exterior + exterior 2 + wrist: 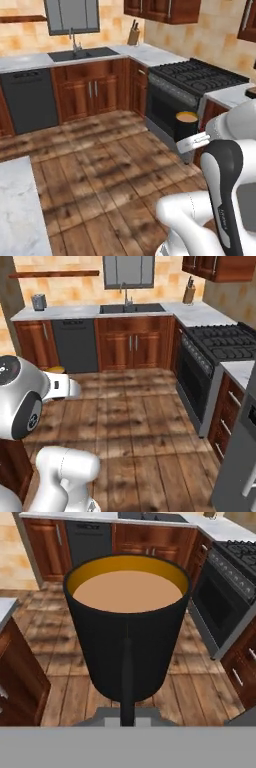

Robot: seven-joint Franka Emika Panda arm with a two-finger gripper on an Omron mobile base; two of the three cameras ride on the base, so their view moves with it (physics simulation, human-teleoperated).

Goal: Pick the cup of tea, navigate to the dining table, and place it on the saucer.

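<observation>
One cup of tea [127, 627] (brimful) clamped by one gripper [192, 141].

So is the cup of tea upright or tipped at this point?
Upright. In the hand view the cup of tea has a level rim and a flat tan surface just below it; nothing is spilling.

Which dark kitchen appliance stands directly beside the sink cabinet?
The flat black dishwasher, left of the sink's wooden doors; the black gas range sits past the corner.
</observation>
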